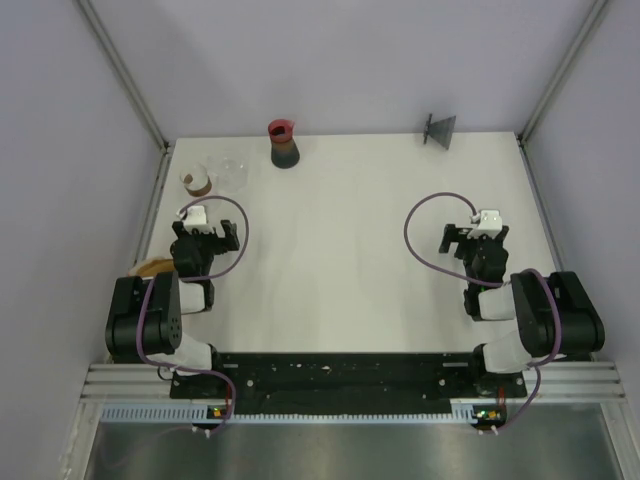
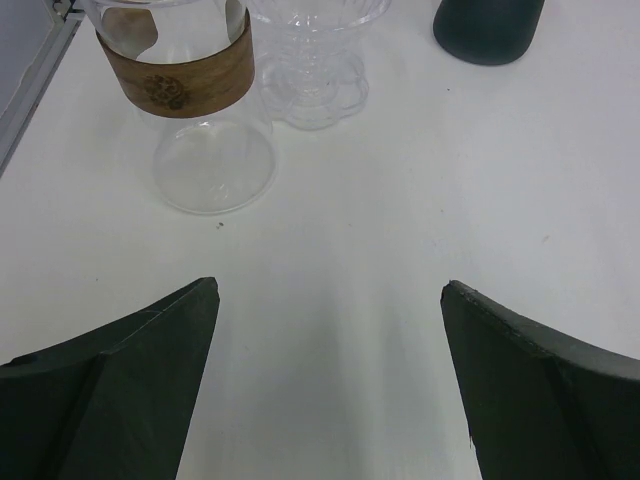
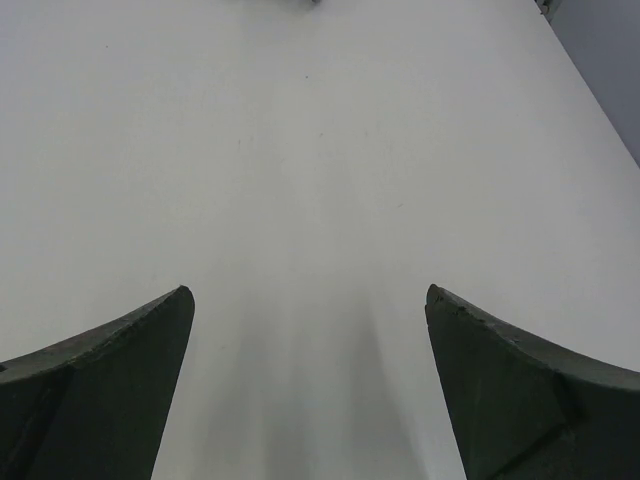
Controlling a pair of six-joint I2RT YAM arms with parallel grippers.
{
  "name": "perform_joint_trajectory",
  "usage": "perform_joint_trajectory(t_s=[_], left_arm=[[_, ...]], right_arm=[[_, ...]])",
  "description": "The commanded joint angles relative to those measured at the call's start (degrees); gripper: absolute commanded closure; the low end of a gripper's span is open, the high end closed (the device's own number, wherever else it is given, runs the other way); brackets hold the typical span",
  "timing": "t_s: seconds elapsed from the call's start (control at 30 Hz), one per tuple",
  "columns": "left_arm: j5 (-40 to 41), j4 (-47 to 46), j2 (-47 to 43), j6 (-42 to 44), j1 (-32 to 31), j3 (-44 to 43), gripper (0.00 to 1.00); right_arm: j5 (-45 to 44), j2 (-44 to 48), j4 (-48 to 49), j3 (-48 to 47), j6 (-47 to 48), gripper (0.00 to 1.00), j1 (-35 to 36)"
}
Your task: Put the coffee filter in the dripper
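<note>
A brown paper coffee filter (image 1: 153,266) lies at the table's left edge, beside my left arm and partly hidden by it. A clear glass dripper (image 1: 232,168) stands at the back left; it also shows in the left wrist view (image 2: 312,60). My left gripper (image 1: 207,230) is open and empty, a little short of the dripper; in its wrist view (image 2: 330,290) only bare table lies between the jaws. My right gripper (image 1: 474,238) is open and empty over bare table at the right, as its wrist view (image 3: 308,295) shows.
A glass carafe with a brown band (image 1: 197,181) (image 2: 190,80) stands left of the dripper. A dark vessel with a red top (image 1: 283,144) (image 2: 490,25) stands at the back centre. A dark cone (image 1: 440,128) sits at the back right. Grey walls enclose the table.
</note>
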State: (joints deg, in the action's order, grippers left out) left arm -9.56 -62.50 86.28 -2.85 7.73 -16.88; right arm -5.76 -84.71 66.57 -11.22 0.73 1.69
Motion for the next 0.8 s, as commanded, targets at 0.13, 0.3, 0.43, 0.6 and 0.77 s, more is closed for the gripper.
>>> perform_joint_trajectory(t_s=[0.13, 0.3, 0.43, 0.6, 0.77], left_arm=[[0.07, -1.84, -1.2, 0.13, 0.1, 0.45, 0.01], [-0.11, -2.63, -2.16, -0.22, 0.18, 1.15, 0.07], [3.4, 14.36, -10.59, -1.8, 0.45, -4.28, 0.06], [-0.19, 39.95, -18.33, 4.51, 0.45, -13.51, 0.11], [-11.49, 65.76, -22.65, 9.87, 0.45, -26.76, 0.19]], right_arm=[[1.1, 7.0, -19.94, -9.41, -1.17, 0.01, -0.11], [1.88, 9.47, -33.68, -19.26, -6.43, 0.01, -0.11], [3.12, 10.09, -47.8, -28.47, -12.06, 0.01, -0.11], [4.0, 9.56, -61.36, -40.7, -16.02, 0.05, 0.24], [4.7, 8.42, -68.39, -47.92, -16.55, 0.05, 1.38]])
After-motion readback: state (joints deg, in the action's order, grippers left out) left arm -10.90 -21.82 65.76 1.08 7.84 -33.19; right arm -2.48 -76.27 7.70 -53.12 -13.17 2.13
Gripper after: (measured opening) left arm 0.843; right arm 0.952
